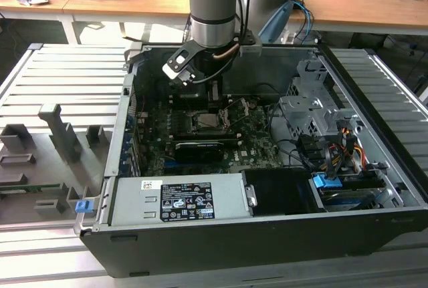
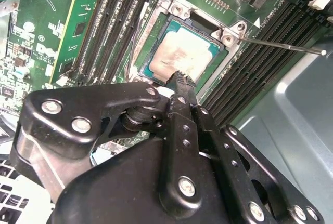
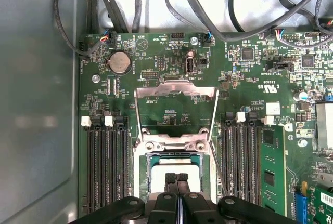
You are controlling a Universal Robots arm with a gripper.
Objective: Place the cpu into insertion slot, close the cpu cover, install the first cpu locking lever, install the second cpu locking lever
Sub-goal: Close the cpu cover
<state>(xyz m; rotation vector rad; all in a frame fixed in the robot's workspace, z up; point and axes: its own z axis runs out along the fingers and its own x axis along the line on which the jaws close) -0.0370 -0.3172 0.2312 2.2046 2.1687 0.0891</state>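
Fingers of my gripper (image 2: 179,80) are pressed together, gripping nothing, with their tips down at one edge of the cpu (image 2: 183,56). The cpu lies flat inside the insertion slot (image 3: 171,144) on the motherboard (image 3: 166,57). The cpu cover (image 3: 176,89) stands swung open off the slot, and one locking lever (image 2: 281,44) sticks out free beside it.

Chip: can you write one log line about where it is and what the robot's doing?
cpu: lying in insertion slot | cpu cover: open, flipped back | gripper: shut, tips over cpu's edge
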